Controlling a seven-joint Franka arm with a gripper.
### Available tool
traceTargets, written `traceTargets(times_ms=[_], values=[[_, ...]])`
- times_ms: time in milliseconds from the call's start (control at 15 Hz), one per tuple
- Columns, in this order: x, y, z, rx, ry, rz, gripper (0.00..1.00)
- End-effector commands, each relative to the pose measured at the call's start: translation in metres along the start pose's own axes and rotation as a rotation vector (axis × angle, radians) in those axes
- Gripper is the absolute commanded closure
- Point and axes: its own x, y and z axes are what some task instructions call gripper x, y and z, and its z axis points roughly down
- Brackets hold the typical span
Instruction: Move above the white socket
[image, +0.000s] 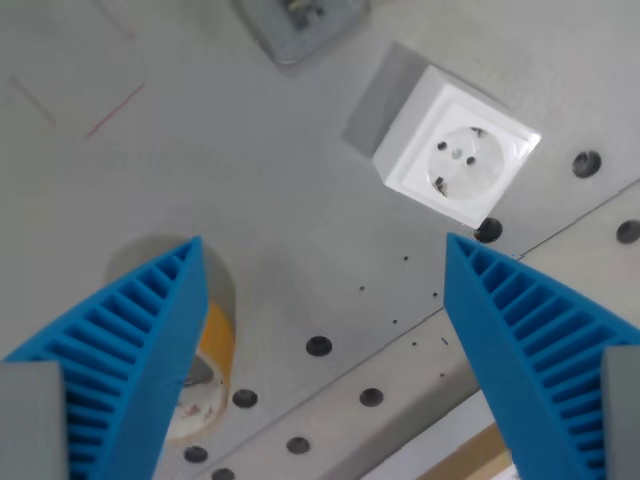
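Note:
The white socket (455, 158) is a square box with a round two-pin outlet on top. It stands on the grey table in the upper right of the wrist view. My gripper (325, 250) is open and empty, with its two blue ribbed fingers (140, 350) at the lower left and lower right of the view. The socket lies beyond the fingertips, toward the wrist view's right, above the right finger's tip.
A roll of yellow tape (205, 370) sits partly behind the left finger. A grey box-like object (295, 25) is at the top edge. The grey table (250, 170) has screw holes and a seam running diagonally at the lower right. A screw hole (487, 230) sits by the socket.

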Motion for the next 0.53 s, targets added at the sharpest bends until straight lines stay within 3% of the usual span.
traceTargets(times_ms=[67,533], values=[[-0.013,0.021,0.015,0.084,0.148,0.355,0.00],[-0.016,0.046,0.052,0.092,0.139,0.504,0.00]])
